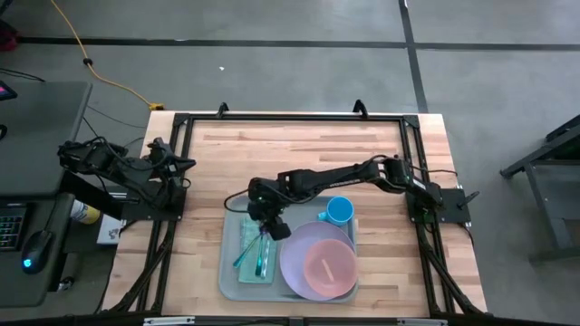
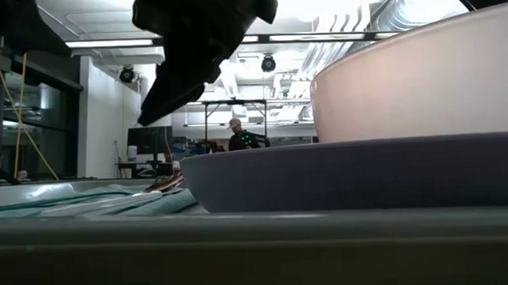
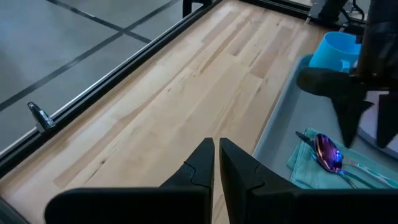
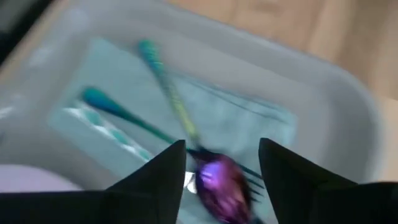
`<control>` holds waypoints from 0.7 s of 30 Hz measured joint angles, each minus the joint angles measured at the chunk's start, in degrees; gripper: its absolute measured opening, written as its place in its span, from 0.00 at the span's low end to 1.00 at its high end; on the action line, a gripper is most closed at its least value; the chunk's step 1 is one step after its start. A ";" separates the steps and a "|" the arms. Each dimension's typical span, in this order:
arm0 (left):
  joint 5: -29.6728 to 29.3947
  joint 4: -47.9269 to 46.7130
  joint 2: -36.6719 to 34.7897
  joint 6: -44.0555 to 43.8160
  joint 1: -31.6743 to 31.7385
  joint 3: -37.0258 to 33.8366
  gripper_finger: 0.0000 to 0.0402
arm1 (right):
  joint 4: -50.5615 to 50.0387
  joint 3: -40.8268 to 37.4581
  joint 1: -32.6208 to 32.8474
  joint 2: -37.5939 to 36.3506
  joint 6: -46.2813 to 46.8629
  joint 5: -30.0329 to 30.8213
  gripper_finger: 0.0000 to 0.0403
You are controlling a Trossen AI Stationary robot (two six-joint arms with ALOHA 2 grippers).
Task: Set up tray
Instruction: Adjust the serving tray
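1. Right up against the low camera is the rim of the tray (image 2: 258, 245), which sits at the near edge of the wooden table (image 1: 299, 154).
2. On the tray: a lavender plate (image 1: 299, 272) with a pink bowl (image 1: 328, 264) in it, and a blue cup (image 1: 340, 211) at the far corner.
3. Beside the plate, still in the tray, a teal napkin (image 4: 205, 112) carries a purple-bowled spoon (image 4: 217, 177) and teal-handled cutlery (image 4: 118, 115).
4. The right gripper (image 4: 221, 165) hangs over the spoon, fingers spread, holding nothing.
5. The left gripper (image 3: 216, 163) waits off to the tray's left over bare table, fingers nearly pressed together.
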 joint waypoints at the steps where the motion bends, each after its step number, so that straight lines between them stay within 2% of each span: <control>1: 0.01 0.19 0.00 -0.01 0.02 0.00 0.14 | -0.09 0.00 -0.02 0.00 0.55 1.84 0.45; 7: 0.08 1.36 0.00 -0.03 0.01 0.00 0.14 | -2.77 2.96 -1.97 0.00 9.87 15.71 0.44; 12: -0.13 1.28 0.00 0.04 0.00 0.00 0.14 | -17.66 10.13 -4.68 -0.12 17.58 24.41 0.27; 17: -0.33 0.71 0.00 0.36 0.01 0.02 0.14 | -37.70 12.94 -9.23 -0.13 27.74 26.06 0.03; 21: -0.52 0.74 0.00 1.89 0.02 0.04 0.14 | -45.44 11.50 -12.32 -0.50 31.71 27.56 0.02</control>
